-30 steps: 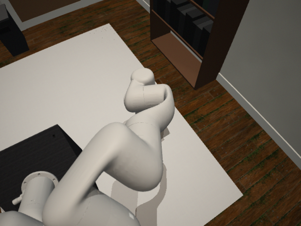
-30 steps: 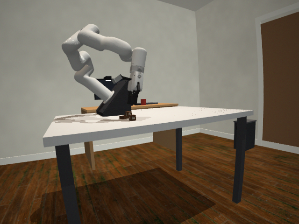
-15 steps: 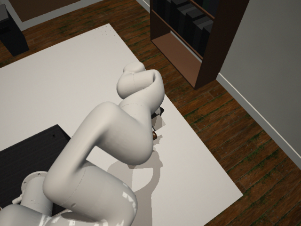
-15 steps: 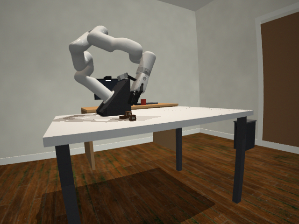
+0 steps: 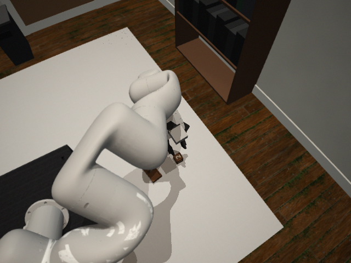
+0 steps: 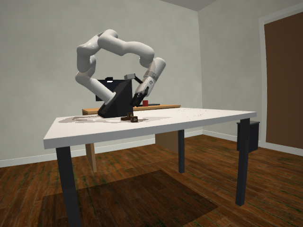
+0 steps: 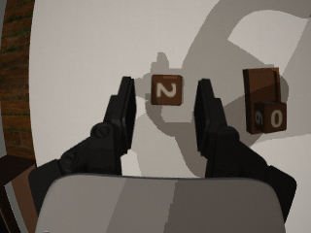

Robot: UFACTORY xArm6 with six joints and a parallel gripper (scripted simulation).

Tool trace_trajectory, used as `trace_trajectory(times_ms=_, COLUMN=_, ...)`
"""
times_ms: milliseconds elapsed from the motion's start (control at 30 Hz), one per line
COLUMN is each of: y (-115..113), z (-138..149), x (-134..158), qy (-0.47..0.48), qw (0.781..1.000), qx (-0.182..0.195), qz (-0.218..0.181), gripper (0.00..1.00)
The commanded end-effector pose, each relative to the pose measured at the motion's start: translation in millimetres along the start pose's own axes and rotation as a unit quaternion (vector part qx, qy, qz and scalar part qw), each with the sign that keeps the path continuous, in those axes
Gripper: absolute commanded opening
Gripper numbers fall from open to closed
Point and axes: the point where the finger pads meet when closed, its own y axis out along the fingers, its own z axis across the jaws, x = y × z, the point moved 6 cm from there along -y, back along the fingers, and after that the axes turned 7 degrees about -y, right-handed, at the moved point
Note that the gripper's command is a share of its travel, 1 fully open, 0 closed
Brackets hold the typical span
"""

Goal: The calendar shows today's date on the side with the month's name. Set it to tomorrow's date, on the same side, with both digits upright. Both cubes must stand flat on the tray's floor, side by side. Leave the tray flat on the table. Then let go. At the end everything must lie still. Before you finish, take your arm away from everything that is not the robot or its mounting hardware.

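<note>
One cube [image 5: 177, 158] [image 6: 133, 119] [image 7: 166, 89] out on surface [image 5: 215, 198] [image 6: 171, 117] [image 7: 73, 49], other [image 6: 130, 114] [image 7: 271, 116] at tray [image 5: 153, 175] [image 6: 124, 118] [image 7: 255, 97]. Fingers [image 6: 137, 103] part-open, empty. Date's not set yet; loose cube still needs turning maybe, then placing.

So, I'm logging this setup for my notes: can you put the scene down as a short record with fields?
loose cube: brown cube on the white table, outside the tray, 2 facing up
tray: brown tray, on the table
second cube: 0-topped cube, at one end of the tray; flat seating unclear
month name: not readable
jaws: partly open, raised over the loose cube, holding nothing
background: red cup on the wooden desk
</note>
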Motion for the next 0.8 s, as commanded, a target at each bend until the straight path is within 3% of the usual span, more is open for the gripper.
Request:
trace_trajectory(times_ms=0, y=-1, z=-2, x=8, qy=0.001, qw=0.999, qx=0.008, qz=0.044, gripper=0.47)
trace_trajectory(times_ms=133, y=-1, z=-2, x=9, qy=0.001, qw=0.999, qx=0.009, qz=0.051, gripper=0.47)
trace_trajectory(times_ms=267, y=1, z=-5, x=16, qy=0.0, qw=0.995, qx=0.014, qz=0.098, gripper=0.47)
trace_trajectory(times_ms=333, y=1, z=-5, x=16, qy=0.0, qw=0.995, qx=0.014, qz=0.098, gripper=0.47)
trace_trajectory(times_ms=500, y=2, z=-4, x=24, qy=0.001, qw=0.987, qx=0.022, qz=0.16, gripper=0.47)
trace_trajectory(times_ms=767, y=3, z=-4, x=27, qy=0.001, qw=0.986, qx=0.023, qz=0.162, gripper=0.47)
